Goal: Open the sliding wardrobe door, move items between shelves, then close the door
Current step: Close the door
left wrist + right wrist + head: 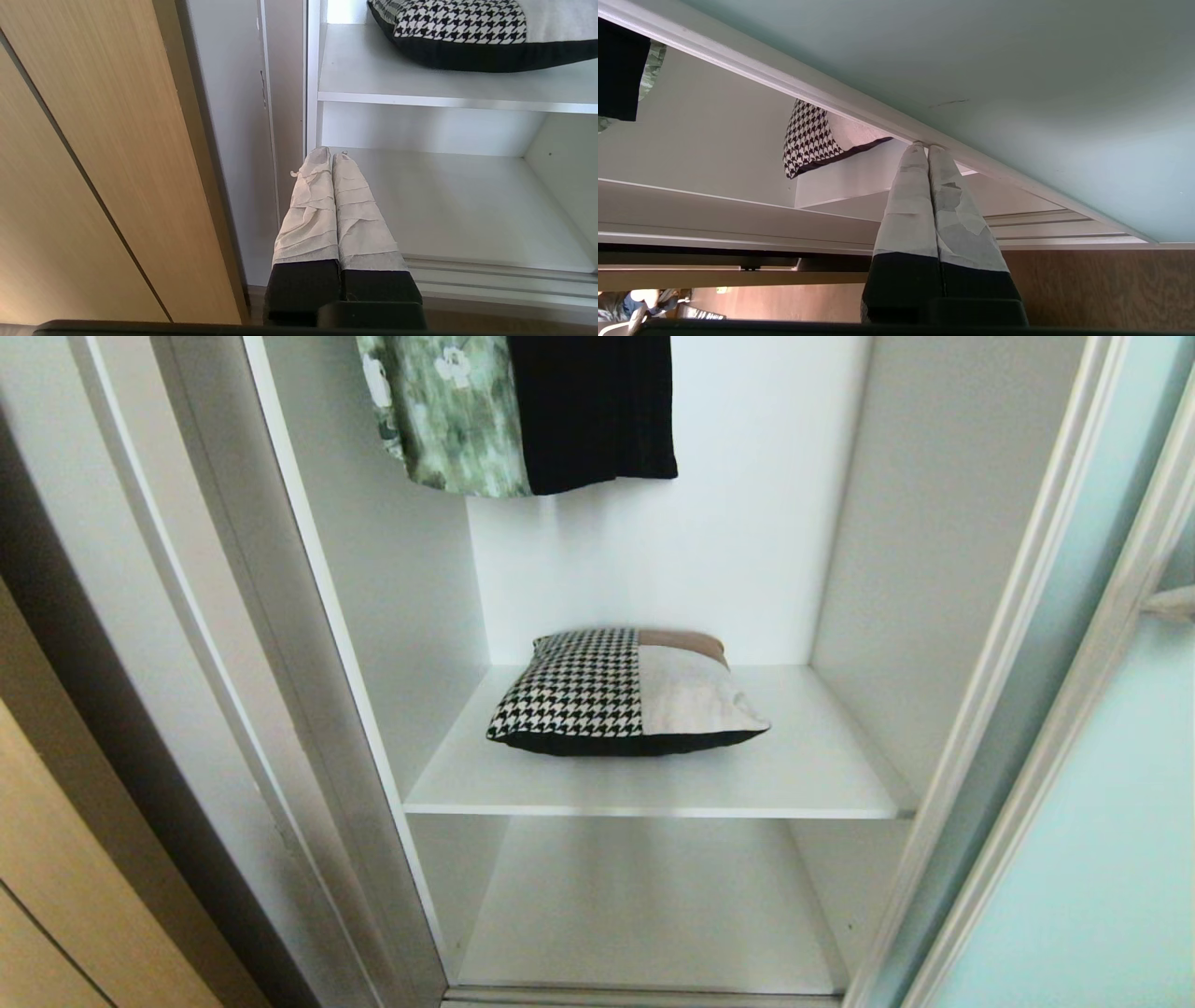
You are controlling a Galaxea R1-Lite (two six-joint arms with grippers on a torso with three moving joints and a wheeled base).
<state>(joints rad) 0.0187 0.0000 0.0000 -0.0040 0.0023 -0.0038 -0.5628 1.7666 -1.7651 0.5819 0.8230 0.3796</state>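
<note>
From the head view I see only the right gripper's fingertips at the right edge and the open wardrobe with the items [624, 693], a houndstooth, beige and black bundle, lying on the upper shelf [822, 775] at mid-frame, the lower shelf [644, 915] below, a green garment [439, 411] and a black garment [593, 406] hanging at the top, and the sliding wardrobe door [1102, 859] pushed to the right edge. My left wrist view adds the left gripper [332, 154], fingers pressed together, low by the lower shelf beside a tan wooden panel [93, 163]. My right wrist view also shows the right gripper [923, 147], fingers together, tips at the door's silver frame [859, 107].
</note>
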